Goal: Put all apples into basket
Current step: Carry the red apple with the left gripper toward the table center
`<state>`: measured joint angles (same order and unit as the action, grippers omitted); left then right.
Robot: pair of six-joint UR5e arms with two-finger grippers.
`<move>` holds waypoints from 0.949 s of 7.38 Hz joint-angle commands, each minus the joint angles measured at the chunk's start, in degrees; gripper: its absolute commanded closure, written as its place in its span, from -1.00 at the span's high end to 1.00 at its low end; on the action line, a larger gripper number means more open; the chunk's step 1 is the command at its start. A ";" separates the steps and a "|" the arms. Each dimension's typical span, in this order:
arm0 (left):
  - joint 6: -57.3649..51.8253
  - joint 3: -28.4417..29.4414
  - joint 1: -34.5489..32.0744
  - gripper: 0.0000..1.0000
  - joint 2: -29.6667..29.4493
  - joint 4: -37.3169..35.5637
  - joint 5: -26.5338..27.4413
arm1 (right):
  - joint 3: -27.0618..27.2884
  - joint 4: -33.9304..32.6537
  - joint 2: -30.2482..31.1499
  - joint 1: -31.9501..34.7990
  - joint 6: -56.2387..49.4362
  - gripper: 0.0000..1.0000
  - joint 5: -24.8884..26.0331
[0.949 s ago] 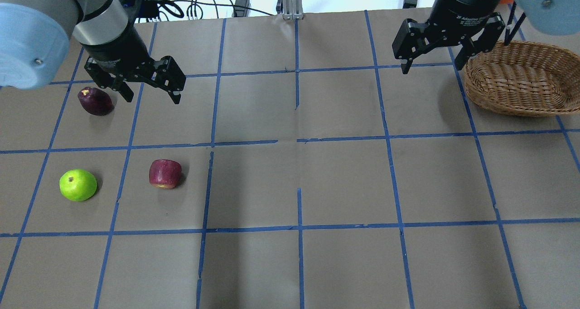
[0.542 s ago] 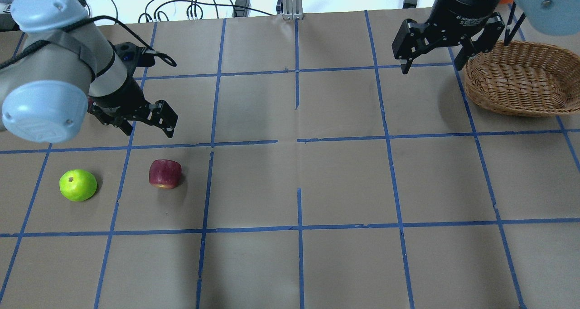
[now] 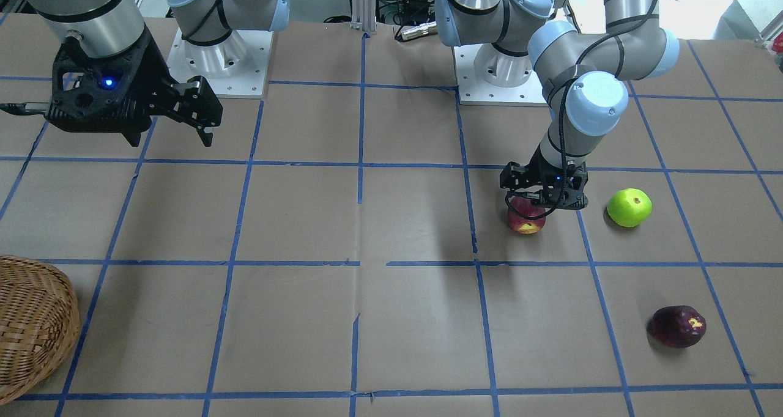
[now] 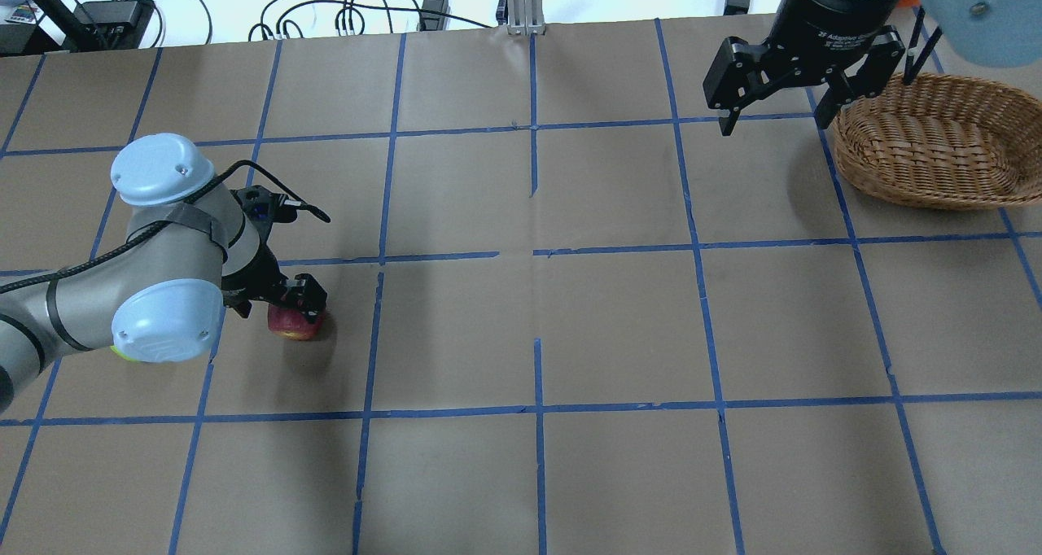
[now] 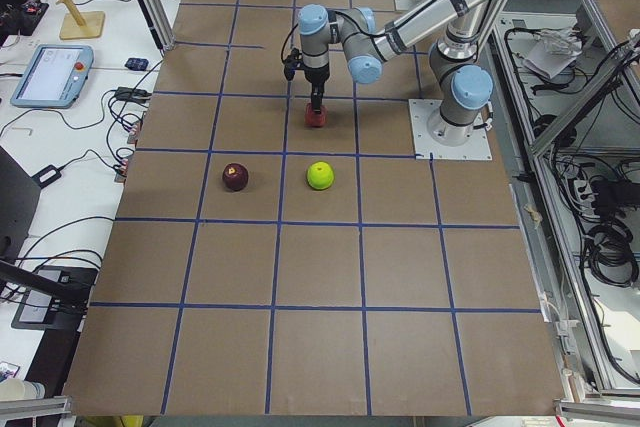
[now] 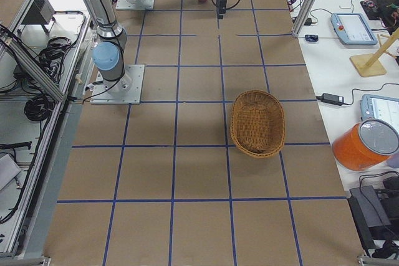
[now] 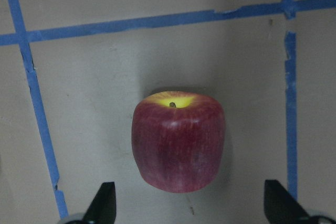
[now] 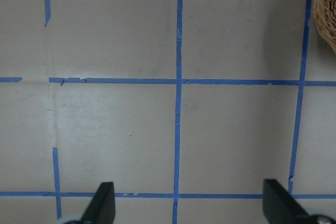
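Observation:
The red apple [image 7: 178, 145] with a yellow patch lies on the table. It also shows in the overhead view [image 4: 298, 326] and the front view [image 3: 526, 219]. My left gripper [image 4: 285, 299] hangs low right over it, open, with a finger on each side and apart from it. The green apple [image 3: 629, 207] and the maroon apple [image 3: 677, 326] lie nearby; my left arm hides both in the overhead view. The wicker basket [image 4: 928, 144] stands at the far right. My right gripper [image 4: 773, 120] is open and empty, raised beside the basket.
Blue tape lines [image 4: 537, 250] grid the brown table cover. Cables and power bricks [image 4: 358, 14] lie beyond the far edge. The robot bases [image 3: 214, 68] stand at the near edge.
My left arm has swung from beside the maroon apple toward the robot and down over the red apple, staying open. It now hides the maroon and green apples in the overhead view. The right arm stayed put.

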<state>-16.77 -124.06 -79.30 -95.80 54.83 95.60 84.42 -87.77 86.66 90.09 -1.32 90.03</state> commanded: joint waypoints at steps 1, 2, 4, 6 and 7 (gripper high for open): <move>-0.54 -0.84 0.11 1.00 -2.19 -2.79 -0.92 | 0.04 -0.04 0.00 0.00 0.00 1.00 -0.03; -0.63 -0.75 0.11 1.00 -3.24 -4.36 -1.20 | 0.04 -0.04 0.00 0.00 0.00 1.00 -0.03; -2.38 -0.31 0.19 1.00 -5.45 -7.71 -0.68 | 0.13 0.05 -0.09 0.00 0.00 1.00 -0.03; -2.47 -0.13 0.19 0.36 -5.89 -7.63 -0.85 | 0.22 0.14 -0.09 0.00 0.00 1.00 -0.03; -2.22 0.48 0.11 -0.02 -5.89 -7.37 -0.50 | 0.30 0.14 -0.09 0.00 0.00 1.00 -0.03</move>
<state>-19.03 -124.12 -79.15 -101.50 47.32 94.84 84.64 -87.64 86.58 90.09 -1.32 90.00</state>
